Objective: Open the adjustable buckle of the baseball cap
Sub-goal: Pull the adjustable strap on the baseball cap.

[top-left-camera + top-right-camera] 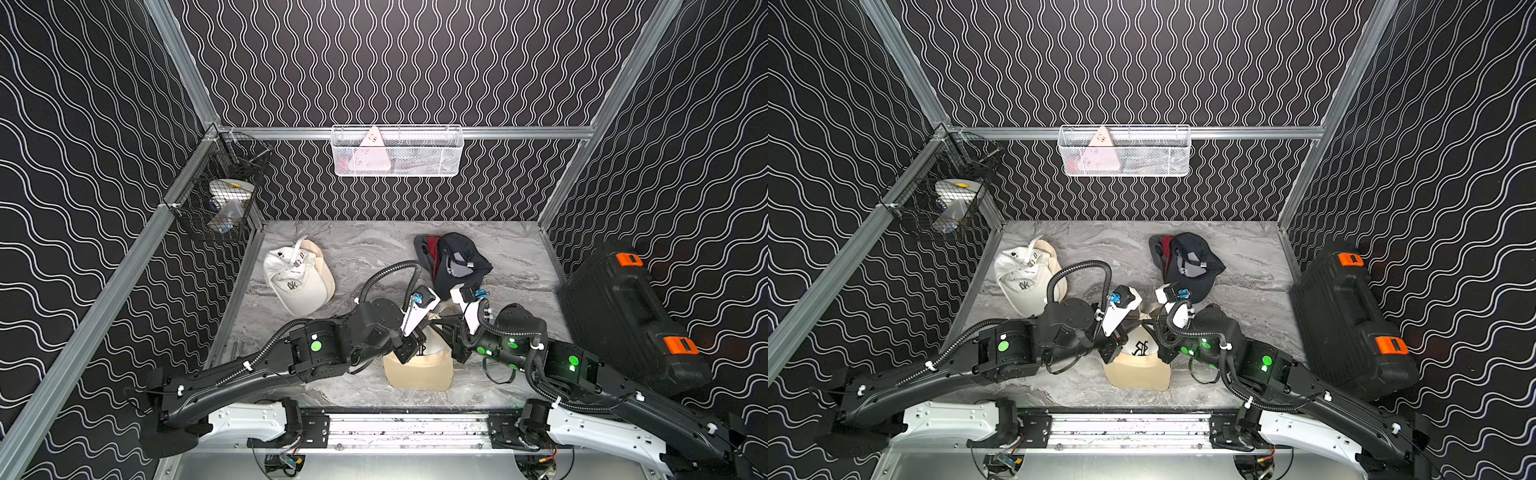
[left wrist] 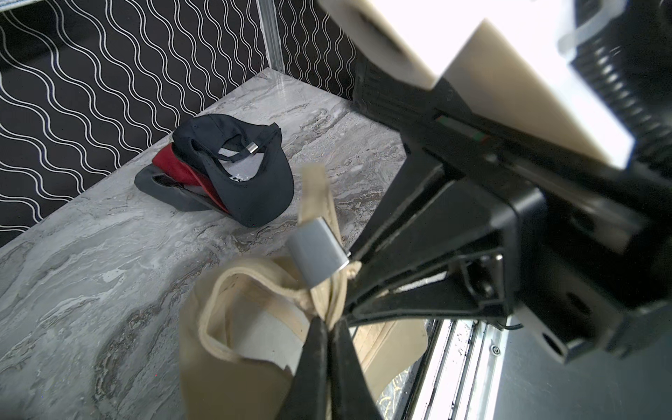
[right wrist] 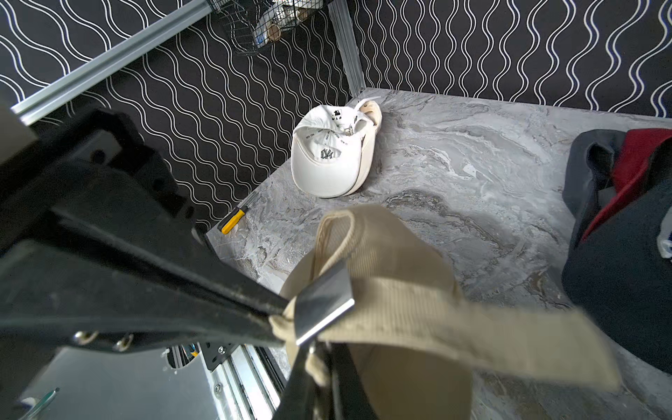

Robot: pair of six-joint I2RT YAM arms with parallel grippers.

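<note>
The beige cap (image 1: 419, 370) hangs above the front centre of the surface (image 1: 374, 249), brim toward the robot. Its rear strap (image 3: 418, 309) is held up between both arms. The left gripper (image 2: 329, 323) is pressed together on the bunched strap, just beside the metal buckle (image 2: 319, 254). The right gripper (image 3: 320, 358) also pinches the strap just beside the buckle. The strap's long axis runs out of the buckle, away from both tips. Both arms are equally near, so opening likely requires a pull along that axis.

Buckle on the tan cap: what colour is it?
The buckle is shiny silver, clearest in the right wrist view.
</note>
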